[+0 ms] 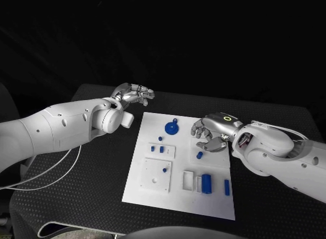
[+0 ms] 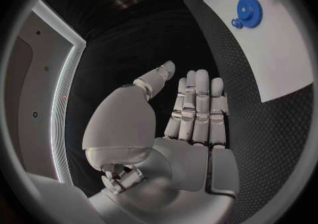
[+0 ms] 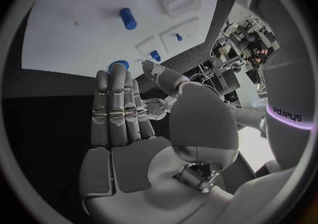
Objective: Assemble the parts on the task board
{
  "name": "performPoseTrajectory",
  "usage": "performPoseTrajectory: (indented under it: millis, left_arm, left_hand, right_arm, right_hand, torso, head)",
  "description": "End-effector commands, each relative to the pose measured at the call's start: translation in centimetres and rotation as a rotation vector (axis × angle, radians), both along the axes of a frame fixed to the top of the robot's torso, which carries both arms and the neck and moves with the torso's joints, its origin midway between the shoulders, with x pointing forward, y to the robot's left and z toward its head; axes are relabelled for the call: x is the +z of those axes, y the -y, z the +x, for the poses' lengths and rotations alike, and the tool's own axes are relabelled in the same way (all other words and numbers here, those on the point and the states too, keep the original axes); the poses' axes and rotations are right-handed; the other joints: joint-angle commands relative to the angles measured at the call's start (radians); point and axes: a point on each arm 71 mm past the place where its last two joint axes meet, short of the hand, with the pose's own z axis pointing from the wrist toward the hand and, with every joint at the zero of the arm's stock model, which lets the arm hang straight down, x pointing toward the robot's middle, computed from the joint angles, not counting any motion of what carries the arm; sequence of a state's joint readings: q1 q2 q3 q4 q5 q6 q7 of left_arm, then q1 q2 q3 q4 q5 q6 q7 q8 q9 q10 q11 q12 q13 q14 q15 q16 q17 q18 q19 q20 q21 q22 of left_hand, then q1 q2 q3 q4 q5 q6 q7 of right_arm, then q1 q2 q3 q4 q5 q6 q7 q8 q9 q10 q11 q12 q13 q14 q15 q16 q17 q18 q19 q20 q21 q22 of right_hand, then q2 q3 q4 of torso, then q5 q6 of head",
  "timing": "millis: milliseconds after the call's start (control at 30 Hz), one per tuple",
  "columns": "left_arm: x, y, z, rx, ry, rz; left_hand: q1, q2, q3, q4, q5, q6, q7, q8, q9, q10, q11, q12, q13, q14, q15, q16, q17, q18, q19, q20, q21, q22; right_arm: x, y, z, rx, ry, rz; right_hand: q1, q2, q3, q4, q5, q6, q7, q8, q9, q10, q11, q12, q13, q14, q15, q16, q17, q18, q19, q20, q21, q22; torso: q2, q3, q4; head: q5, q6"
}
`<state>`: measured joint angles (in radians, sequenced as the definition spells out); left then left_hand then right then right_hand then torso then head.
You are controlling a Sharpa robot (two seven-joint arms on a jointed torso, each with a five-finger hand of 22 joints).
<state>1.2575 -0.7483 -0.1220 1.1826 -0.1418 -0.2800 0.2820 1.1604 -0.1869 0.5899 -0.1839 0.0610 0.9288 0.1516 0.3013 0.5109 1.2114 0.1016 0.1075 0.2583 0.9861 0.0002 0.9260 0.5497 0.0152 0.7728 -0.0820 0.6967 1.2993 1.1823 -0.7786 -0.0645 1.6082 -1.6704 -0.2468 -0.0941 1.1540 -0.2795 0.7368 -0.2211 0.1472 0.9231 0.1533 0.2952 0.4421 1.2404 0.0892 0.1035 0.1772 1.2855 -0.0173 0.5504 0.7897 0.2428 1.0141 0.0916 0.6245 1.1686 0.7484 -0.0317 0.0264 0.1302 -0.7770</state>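
The white task board [image 1: 185, 144] lies in the middle of the black table. A blue gear [image 1: 172, 128] sits near its far edge, and small blue pegs [image 1: 161, 139] and a short blue cylinder [image 1: 199, 155] lie further down. A blue block [image 1: 206, 181] and a thin blue bar [image 1: 227, 186] stand near the front. My left hand [image 1: 134, 93] hovers over the table beyond the board's far left corner, fingers partly curled and holding nothing [image 2: 195, 118]. My right hand [image 1: 211, 132] hangs over the board's far right part, fingers partly curled and holding nothing [image 3: 122, 123].
White raised fixtures [image 1: 158, 174] and an open slot frame [image 1: 188, 180] sit on the board's front half. Bare black tabletop [image 1: 84, 189] surrounds the board. The gear [image 2: 250, 9] and board [image 2: 278, 49] also appear in the left wrist view, and the cylinder [image 3: 127, 18] in the right wrist view.
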Motion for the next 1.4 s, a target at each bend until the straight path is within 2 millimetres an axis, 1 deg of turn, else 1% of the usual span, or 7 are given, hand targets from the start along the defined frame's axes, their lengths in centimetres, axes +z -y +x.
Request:
performPoseTrajectory:
  millis: [33,133,300,733,867,967,1400]
  left_arm:
    - [0.1,0.3,0.0,-0.02,0.008,-0.013]
    - [0.1,0.3,0.0,-0.021,0.008,-0.014]
    - [0.1,0.3,0.0,-0.023,0.008,-0.015]
    - [0.1,0.4,0.0,-0.026,0.006,-0.016]
    - [0.1,0.4,0.0,-0.026,0.005,-0.016]
    - [0.1,0.4,0.0,-0.028,0.004,-0.016]
    - [0.0,0.4,0.0,-0.028,0.001,-0.015]
  left_hand:
    - [-0.008,0.002,-0.005,0.001,-0.007,-0.007,-0.003,0.003,0.002,-0.007,0.001,0.006,-0.001,0.007,0.002,-0.005,0.001,0.01,0.008,-0.015,-0.004,0.002]
    - [-0.009,0.002,-0.005,0.002,-0.007,-0.007,-0.003,0.003,0.002,-0.006,0.001,0.007,-0.001,0.007,0.002,-0.005,0.002,0.01,0.008,-0.015,-0.004,0.002]
    - [-0.009,0.002,-0.006,0.002,-0.007,-0.007,-0.003,0.003,0.002,-0.006,0.001,0.007,-0.001,0.007,0.002,-0.005,0.002,0.01,0.008,-0.015,-0.005,0.002]
    - [-0.01,0.003,-0.006,0.003,-0.007,-0.008,-0.003,0.003,0.002,-0.006,0.001,0.008,-0.001,0.007,0.002,-0.005,0.002,0.01,0.008,-0.015,-0.005,0.003]
    - [-0.01,0.003,-0.006,0.003,-0.007,-0.008,-0.003,0.003,0.002,-0.007,0.001,0.008,-0.001,0.007,0.002,-0.005,0.002,0.01,0.008,-0.015,-0.005,0.003]
    - [-0.01,0.004,-0.006,0.003,-0.007,-0.008,-0.003,0.003,0.002,-0.007,0.001,0.008,-0.001,0.007,0.002,-0.006,0.002,0.01,0.008,-0.015,-0.005,0.003]
    - [-0.01,0.006,-0.008,0.003,-0.007,-0.009,-0.002,0.003,0.002,-0.009,0.001,0.009,-0.001,0.013,0.0,-0.001,0.006,0.011,0.012,-0.016,-0.005,0.006]
  right_arm:
    - [-0.5,0.8,0.2,0.008,-0.061,-0.035]
    - [-0.9,1.3,0.5,0.002,-0.059,-0.091]
    - [-1.9,1.6,0.6,0.0,-0.04,-0.15]
    - [-4.6,1.1,-0.3,0.022,-0.07,-0.178]
    - [-5.0,0.8,-0.2,0.02,-0.06,-0.188]
    - [-5.3,0.6,-0.2,0.02,-0.057,-0.19]
    - [-5.8,0.0,-0.6,0.036,-0.066,-0.201]
  right_hand:
    - [-0.058,0.005,-0.047,0.013,-0.048,-0.003,0.004,0.005,-0.002,0.002,0.002,-0.002,0.0,0.006,0.001,0.012,0.011,0.014,0.009,-0.004,0.012,0.005]
    - [-0.14,-0.004,-0.145,0.021,-0.087,-0.011,-0.002,0.005,-0.004,-0.008,0.002,-0.012,0.0,-0.007,0.002,0.017,0.021,0.019,-0.002,-0.009,0.014,0.007]
    - [-0.159,-0.009,-0.211,0.001,-0.026,-0.027,-0.019,0.003,-0.006,-0.053,0.019,-0.037,-0.01,-0.032,0.015,0.018,0.032,0.019,-0.023,-0.005,0.007,0.002]
    - [-0.134,0.001,-0.221,-0.007,-0.036,-0.027,-0.018,0.008,-0.005,-0.054,0.018,-0.03,-0.009,-0.035,0.014,0.025,0.042,0.019,-0.021,-0.006,0.01,-0.001]
    - [-0.092,0.015,-0.199,-0.007,-0.068,-0.016,0.0,0.015,-0.004,-0.037,0.013,-0.023,-0.004,-0.029,0.009,0.031,0.047,0.019,-0.014,-0.009,0.017,-0.001]
    - [-0.05,0.011,-0.144,0.012,-0.098,-0.005,0.001,0.022,-0.003,-0.024,0.008,-0.019,0.002,-0.024,0.005,0.036,0.052,0.019,-0.006,-0.011,0.023,-0.002]
    - [0.024,0.047,0.022,0.065,-0.099,0.05,-0.022,0.055,0.009,0.038,-0.013,0.005,0.024,-0.003,-0.014,0.059,0.074,0.019,0.014,-0.02,0.055,0.009]
  torso:
    - [0.0,-0.0001,0.0007]
    - [0.001,-0.0008,0.0012]
    - [0.002,-0.0005,0.0019]
    - [0.001,-0.0015,0.0041]
    - [0.001,-0.0023,0.0042]
    - [0.0,-0.0034,0.0046]
    - [0.0,-0.0033,0.0032]
  head:
    - [-0.017,0.007]
    - [-0.022,0.008]
    - [-0.028,0.005]
    - [-0.029,-0.002]
    - [-0.028,-0.004]
    - [-0.028,-0.005]
    - [-0.028,-0.011]
